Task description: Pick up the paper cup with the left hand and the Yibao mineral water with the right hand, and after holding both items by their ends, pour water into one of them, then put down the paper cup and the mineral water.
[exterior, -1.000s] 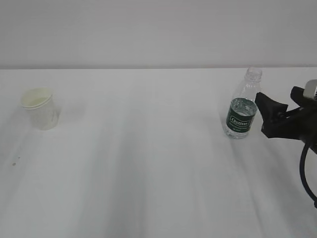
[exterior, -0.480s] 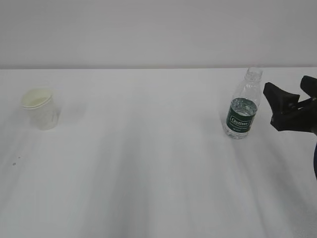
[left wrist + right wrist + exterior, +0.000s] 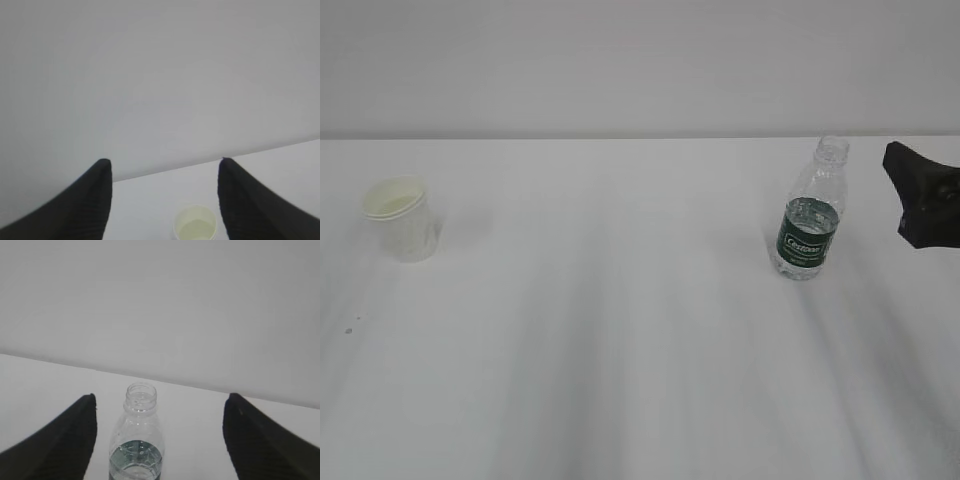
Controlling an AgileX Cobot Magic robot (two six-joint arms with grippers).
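On the white table (image 3: 620,350) I see the paper cup (image 3: 403,218) upright far left and the Yibao mineral water (image 3: 810,215) upright at right, well apart. My right gripper (image 3: 159,440) is spread wide, empty, just right of the bottle. My left gripper (image 3: 165,200) is likewise apart, cup beyond it.

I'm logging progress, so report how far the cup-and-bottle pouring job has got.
Near its end, it seems. Done: the small white paper cup and the clear ribbed green-labelled water bottle both stand upright on the white table, uncapped bottle part full. In hand: nothing; the left gripper and right gripper are open and clear of them. Left: whether the cup holds water cannot be told.
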